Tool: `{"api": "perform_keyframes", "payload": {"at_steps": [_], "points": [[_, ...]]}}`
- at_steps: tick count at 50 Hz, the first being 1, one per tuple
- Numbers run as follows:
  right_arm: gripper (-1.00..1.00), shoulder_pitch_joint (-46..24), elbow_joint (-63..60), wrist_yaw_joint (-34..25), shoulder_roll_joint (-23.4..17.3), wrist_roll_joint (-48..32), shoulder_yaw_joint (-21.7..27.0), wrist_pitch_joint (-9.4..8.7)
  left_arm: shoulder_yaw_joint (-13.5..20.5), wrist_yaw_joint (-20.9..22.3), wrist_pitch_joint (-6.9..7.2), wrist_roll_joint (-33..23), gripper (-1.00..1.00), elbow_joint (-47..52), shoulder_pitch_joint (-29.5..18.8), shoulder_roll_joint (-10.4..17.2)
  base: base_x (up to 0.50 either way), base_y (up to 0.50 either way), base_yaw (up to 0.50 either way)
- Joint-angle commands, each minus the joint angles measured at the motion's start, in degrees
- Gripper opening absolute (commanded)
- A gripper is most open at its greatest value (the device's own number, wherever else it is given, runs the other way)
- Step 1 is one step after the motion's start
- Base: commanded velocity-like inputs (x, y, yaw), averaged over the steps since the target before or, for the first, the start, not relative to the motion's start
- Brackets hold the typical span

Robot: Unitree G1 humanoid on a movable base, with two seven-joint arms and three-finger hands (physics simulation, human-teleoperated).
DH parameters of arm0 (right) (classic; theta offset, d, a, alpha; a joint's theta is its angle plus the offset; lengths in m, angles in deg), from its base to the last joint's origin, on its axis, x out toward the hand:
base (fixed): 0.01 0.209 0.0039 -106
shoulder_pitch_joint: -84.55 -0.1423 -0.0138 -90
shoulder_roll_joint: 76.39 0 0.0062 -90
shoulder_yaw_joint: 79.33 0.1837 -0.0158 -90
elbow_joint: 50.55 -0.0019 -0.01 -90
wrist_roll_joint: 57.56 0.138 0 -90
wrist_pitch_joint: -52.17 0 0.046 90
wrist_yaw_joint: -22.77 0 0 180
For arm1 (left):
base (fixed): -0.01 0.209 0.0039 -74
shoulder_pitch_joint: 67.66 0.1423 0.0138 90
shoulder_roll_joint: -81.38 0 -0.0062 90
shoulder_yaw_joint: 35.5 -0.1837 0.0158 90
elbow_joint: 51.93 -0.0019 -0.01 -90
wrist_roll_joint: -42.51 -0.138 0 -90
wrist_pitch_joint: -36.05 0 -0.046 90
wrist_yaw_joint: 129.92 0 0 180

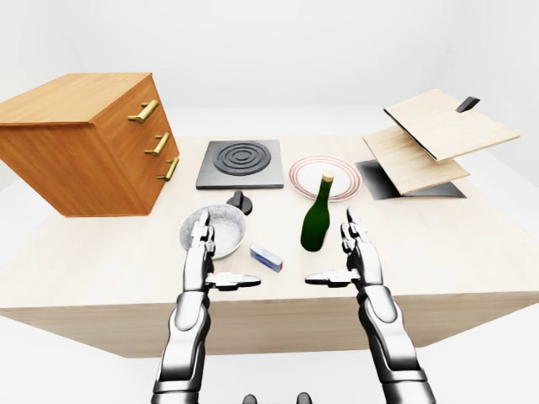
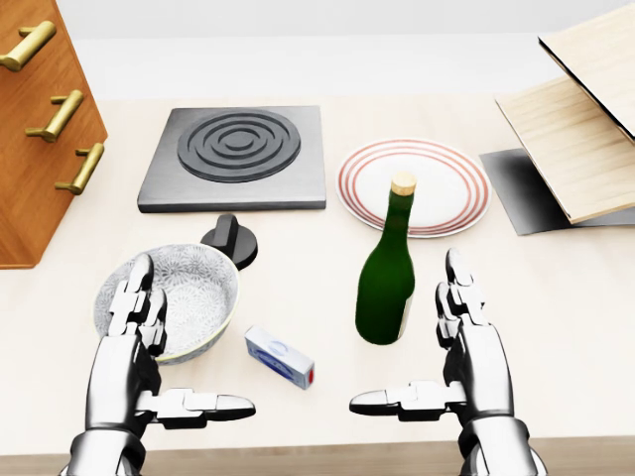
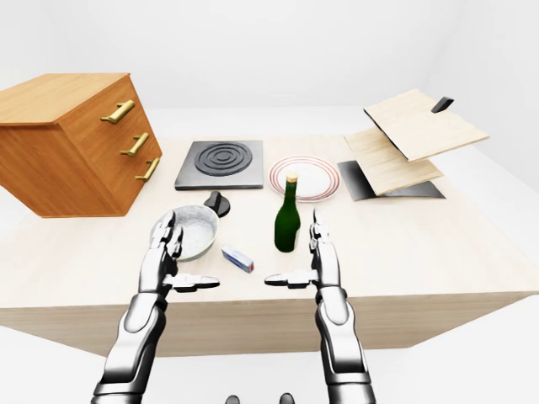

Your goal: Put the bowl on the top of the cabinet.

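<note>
A grey speckled bowl [image 2: 196,281] stands on the wooden table [image 2: 556,327] at the lower left of the head view. My left hand [image 2: 187,342] is open, its fingers [image 2: 134,297] upright against the bowl's near left rim and its thumb pointing right below the bowl. My right hand [image 2: 409,339] is open too, palm facing left, just right of a green bottle [image 2: 387,283] and holding nothing. The wooden cabinet [image 1: 84,143], with three brass drawer handles, sits at the table's left; its flat top [image 1: 72,97] is bare.
Near the bowl lie a small blue-and-white box [image 2: 280,358] and a black knob [image 2: 231,239]. Farther up are a dark hob plate [image 2: 238,154] and a red-rimmed plate [image 2: 437,193]. Tilted wooden boards [image 2: 585,129] over a dark mat [image 2: 511,183] fill the right.
</note>
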Motion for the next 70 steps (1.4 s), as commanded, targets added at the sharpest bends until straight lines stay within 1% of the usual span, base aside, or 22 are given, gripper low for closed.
{"api": "perform_keyframes", "payload": {"at_steps": [1,4,5,9,10,11,12,13,16,17,22,23,26,36,70], "points": [[1.0,-0.4,0.8,-1.4,-0.7,1.2,1.6,-0.64,1.3,1.2,0.08,0.6,1.0,0.0,0.0,0.6,0.0,0.0,0.0],[1.0,-0.4,0.9,-1.4,-0.8,1.1,1.5,-0.11,1.3,1.1,-0.13,0.5,1.0,0.0,0.0,0.6,0.0,0.0,0.0],[1.0,-0.1,0.5,-1.4,-0.7,0.9,1.4,0.18,1.2,0.9,-0.8,0.3,1.0,0.2,0.3,0.6,0.0,0.0,0.0],[1.0,0.6,-1.0,-1.0,-0.7,0.0,1.1,1.23,1.0,0.6,-1.57,-0.4,1.0,2.0,1.2,0.5,0.0,0.0,0.0],[1.0,0.8,-1.2,-0.9,-0.7,-0.2,1.1,1.96,1.1,0.3,-2.59,-0.6,1.0,2.1,1.3,0.5,0.0,0.0,0.0],[1.0,1.0,-1.7,-0.7,-0.6,-0.6,1.1,2.9,1.1,0.0,-4.01,-0.9,1.0,2.7,1.6,0.4,0.0,0.0,0.0],[1.0,1.5,-2.8,-0.5,-0.6,-1.2,0.9,4.29,0.9,-0.3,-5.05,-1.7,1.0,4.5,2.5,0.4,0.0,0.0,0.0],[1.0,2.7,-6.8,-0.2,-0.5,-2.2,0.5,5.33,0.5,-0.5,-5.05,-2.4,1.0,8.5,4.2,0.2,0.0,0.0,0.0],[1.0,3.8,-10.9,0.3,-0.3,-3.2,0.5,5.33,0.5,-1.3,-5.05,-3.3,1.0,14.4,6.4,-0.1,0.0,0.0,0.0],[1.0,4.4,-12.4,0.7,-0.4,-4.2,0.4,5.33,1.1,-1.9,-5.05,-3.3,1.0,16.2,7.0,-0.2,0.0,0.0,0.0],[1.0,5.9,-17.7,1.8,-0.1,-6.7,0.5,5.33,2.0,-3.5,-5.05,-4.3,1.0,20.7,8.6,-0.6,0.0,0.0,0.0],[1.0,6.3,-19.1,2.0,-0.2,-7.5,0.5,5.33,2.2,-4.0,-5.05,-5.2,1.0,21.8,9.1,-0.7,0.0,0.0,0.0],[1.0,6.5,-20.5,2.2,-0.1,-8.6,0.5,5.33,2.5,-4.5,-5.05,-5.2,1.0,23.7,9.7,-0.9,0.0,0.0,0.0],[1.0,6.6,-21.3,1.9,-0.1,-9.7,0.3,5.33,2.6,-4.7,-5.05,-6.1,1.0,25.1,10.0,-1.0,0.0,0.07,0.0],[1.0,6.6,-19.8,1.2,-0.1,-9.7,0.0,5.33,2.2,-4.0,-5.05,-6.1,1.0,24.5,10.0,-0.9,0.0,0.5,0.0]]}}
